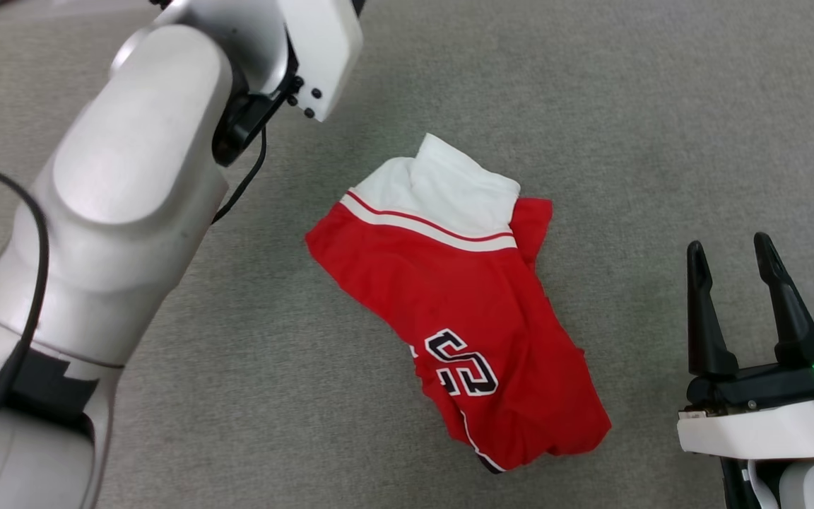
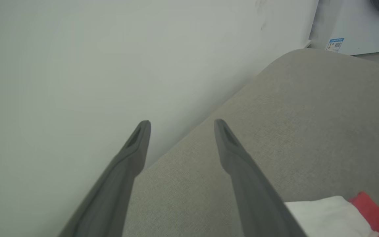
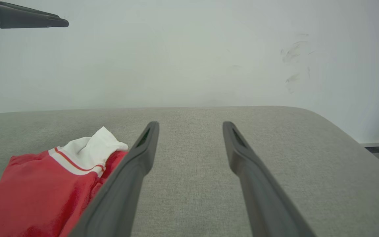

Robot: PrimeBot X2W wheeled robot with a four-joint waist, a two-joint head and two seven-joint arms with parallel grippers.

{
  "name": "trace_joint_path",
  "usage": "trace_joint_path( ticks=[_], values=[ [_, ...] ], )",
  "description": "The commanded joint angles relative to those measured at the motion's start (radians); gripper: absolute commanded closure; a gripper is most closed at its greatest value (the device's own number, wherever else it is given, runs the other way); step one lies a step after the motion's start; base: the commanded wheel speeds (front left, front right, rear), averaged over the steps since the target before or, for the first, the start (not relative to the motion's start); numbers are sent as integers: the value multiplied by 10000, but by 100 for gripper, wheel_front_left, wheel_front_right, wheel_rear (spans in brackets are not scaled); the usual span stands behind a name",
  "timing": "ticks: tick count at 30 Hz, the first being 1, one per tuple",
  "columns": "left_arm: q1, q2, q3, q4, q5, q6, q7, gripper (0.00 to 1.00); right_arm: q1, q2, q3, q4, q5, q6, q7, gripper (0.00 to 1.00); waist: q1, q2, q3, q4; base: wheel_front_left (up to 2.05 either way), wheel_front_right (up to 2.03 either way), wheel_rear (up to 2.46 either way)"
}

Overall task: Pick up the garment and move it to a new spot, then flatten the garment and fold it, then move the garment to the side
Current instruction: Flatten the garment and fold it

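Garment sits near the middle of the grey fabric surface in your head view, bunched into a loose, crumpled heap rather than spread flat. Its white sleeve lies at the far end, edged by white-and-red striped trim, and the red body runs toward you, with black, white-outlined digits showing upside down near the close end. You have the right gripper at the lower right, resting off to the side of the heap and not touching it; its two dark fingers stand apart with nothing between them, and they point away from you. From the right wrist you see the same red and white cloth low on the left, partly behind one finger, with bare grey fabric between the fingers and a pale wall beyond the surface's far edge. Your left arm fills the upper left of the head view, raised above the surface, with a black cable trailing along it. The left gripper also has its fingers spread wide and holds nothing; it points toward the line where the surface meets the wall, and a corner of the white sleeve and a bit of red show at the lower right of that view, just beside one finger.
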Motion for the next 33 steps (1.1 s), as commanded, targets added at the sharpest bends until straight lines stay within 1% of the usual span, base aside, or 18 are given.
trace_joint_path(
  ticks=[1, 4, 6, 7, 9, 10, 12, 14, 17, 20, 22, 24, 25, 26, 27, 29, 33],
  values=[
    [-324, 120, -562, -14, -626, 14, 605, 0, -174, 11, 20, -60, 18, -7, -24, 0, -2, 0, 242, -226, 0, 0, 0],
    [-897, 518, -2010, -208, -1953, 16, 2087, 0, -282, 13, 71, -125, 33, -7, -24, 0, -2, 0, 475, -396, 0, 0, 0],
    [-1300, 768, -2800, -363, -2764, 14, 2989, 0, -356, 15, 98, -164, 62, -7, -24, 0, -2, 0, 643, -501, 0, 0, 0],
    [-1300, 768, -2800, -363, -2764, 14, 2989, 0, -356, 15, 98, -164, 62, -7, -24, 0, -2, 0, 643, -501, 0, 0, 0],
    [-1651, 943, -3514, -505, -3396, 13, 3701, 0, -426, 13, 126, -195, 95, -7, -24, 0, -2, 0, 827, -597, 0, 0, 0],
    [-1982, 1185, -4677, -603, -4093, 13, 4753, 0, -513, 16, 196, -238, 139, -7, -24, 0, -2, 0, 1091, -728, 0, 0, 0],
    [-2206, 1290, -5309, -629, -4510, 13, 5293, 0, -607, 13, 217, -259, 176, -7, -24, 0, -2, 0, 1269, -804, 0, 0, 0],
    [-2324, 1341, -5665, -630, -4920, 13, 5659, 0, -690, 13, 235, -274, 230, -7, -24, 0, -2, 0, 1445, -879, 0, 0, 0],
    [-2291, 1409, -6042, -732, -5017, 12, 6178, 0, -834, 13, 258, -279, 284, -7, -24, 0, -2, 0, 1671, -989, 0, 0, 0],
    [-1917, 1487, -6154, -897, -4920, 12, 6612, 0, -943, 13, 292, -275, 330, -7, -24, 0, -2, 0, 1807, -1085, 0, 0, 0],
    [-1416, 1575, -6231, -1132, -4517, 3, 7177, 0, -1022, 15, 312, -274, 335, -7, -24, 0, -2, 0, 1866, -1129, 0, 0, 0],
    [-1094, 1702, -6289, -1351, -4193, 0, 7277, 0, -1071, 13, 299, -280, 339, -7, -24, 0, -2, 0, 1902, -1147, 0, 0, 0],
    [-970, 1721, -6305, -1445, -4199, -2, 7193, 4, -1055, 15, 296, -267, 335, -7, -24, 0, -2, 0, 1895, -1140, 0, 0, 0],
    [-942, 1701, -6311, -1504, -4238, -11, 7039, 97, -1033, 13, 262, -251, 319, -7, -24, 0, -2, 0, 1869, -1101, 0, 0, 0],
    [-978, 1653, -6309, -1575, -4211, -11, 6935, 100, -1020, 15, 262, -238, 303, -7, -24, 0, -2, 0, 1827, -1056, 0, 0, 0],
    [-1181, 1639, -6249, -1712, -4053, 3, 6556, 100, -977, 13, 258, -201, 238, -7, -24, 0, -2, 0, 1680, -939, 0, 0, 0],
    [-1708, 1553, -6147, -1658, -4384, 9, 5103, 100, -828, 13, 236, -164, 143, -7, -24, 0, -2, 0, 1201, -621, 0, 0, 0]
  ],
)
